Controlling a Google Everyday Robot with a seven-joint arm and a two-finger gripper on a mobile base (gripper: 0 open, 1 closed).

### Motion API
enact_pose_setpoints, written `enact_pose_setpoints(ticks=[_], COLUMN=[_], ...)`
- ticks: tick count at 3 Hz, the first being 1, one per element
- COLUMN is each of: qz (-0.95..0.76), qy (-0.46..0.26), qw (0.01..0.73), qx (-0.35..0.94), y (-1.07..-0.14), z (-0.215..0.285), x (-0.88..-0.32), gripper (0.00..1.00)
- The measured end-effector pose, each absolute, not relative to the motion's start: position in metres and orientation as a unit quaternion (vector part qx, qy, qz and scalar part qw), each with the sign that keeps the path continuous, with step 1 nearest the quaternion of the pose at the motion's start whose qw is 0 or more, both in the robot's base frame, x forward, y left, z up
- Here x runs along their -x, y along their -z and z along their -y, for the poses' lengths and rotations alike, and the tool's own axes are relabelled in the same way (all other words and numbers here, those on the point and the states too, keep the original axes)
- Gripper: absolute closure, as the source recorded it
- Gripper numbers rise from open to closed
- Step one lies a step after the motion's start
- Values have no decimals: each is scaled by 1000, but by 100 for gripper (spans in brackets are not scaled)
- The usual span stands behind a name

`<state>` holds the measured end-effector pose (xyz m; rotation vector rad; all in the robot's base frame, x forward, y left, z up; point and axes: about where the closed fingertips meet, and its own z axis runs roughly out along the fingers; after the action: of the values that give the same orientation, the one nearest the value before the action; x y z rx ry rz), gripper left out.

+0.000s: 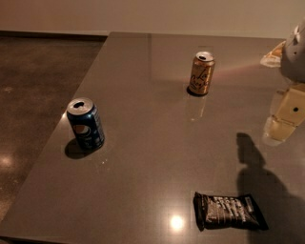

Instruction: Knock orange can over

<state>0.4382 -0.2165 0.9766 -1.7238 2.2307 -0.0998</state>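
Nearest, at the front right of the counter: a black packet with pale print, lying flat. Just left of it, a bright glint of light on the grey top. Behind the packet, a dark shadow across the surface.

Further back, near the left edge: a blue can, upright, opened top showing, small shadow at its base. Well apart from everything else.

At the right border, about mid-depth: the claw, cream with a dark dot, partly cut off by the frame, well above the counter. Above it, a grey-white part of the arm. The claw is wide open, with nothing held.

Farther still, right of centre: the orange can, upright on the counter, silver top with its opening showing, dark cursive lettering on the side, faint reflection in front. Well apart from the claw, to its left and further back, and well apart from the blue can.

Left of the counter, dark floor. At the very back, a pale wall.
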Motion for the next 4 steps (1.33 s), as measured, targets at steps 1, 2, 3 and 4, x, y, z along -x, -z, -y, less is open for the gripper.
enact_pose_setpoints(ticks=[1,2,3,4], qz=[-781,-800,-821,-836], qy=[35,17,-7,-32], qw=[160,188,224,262], qx=[603,569,525,480], y=[-977,-978,-976,-972], z=[217,223,230,233], x=[-438,-455,-477,-506], gripper=[0,0,0,0])
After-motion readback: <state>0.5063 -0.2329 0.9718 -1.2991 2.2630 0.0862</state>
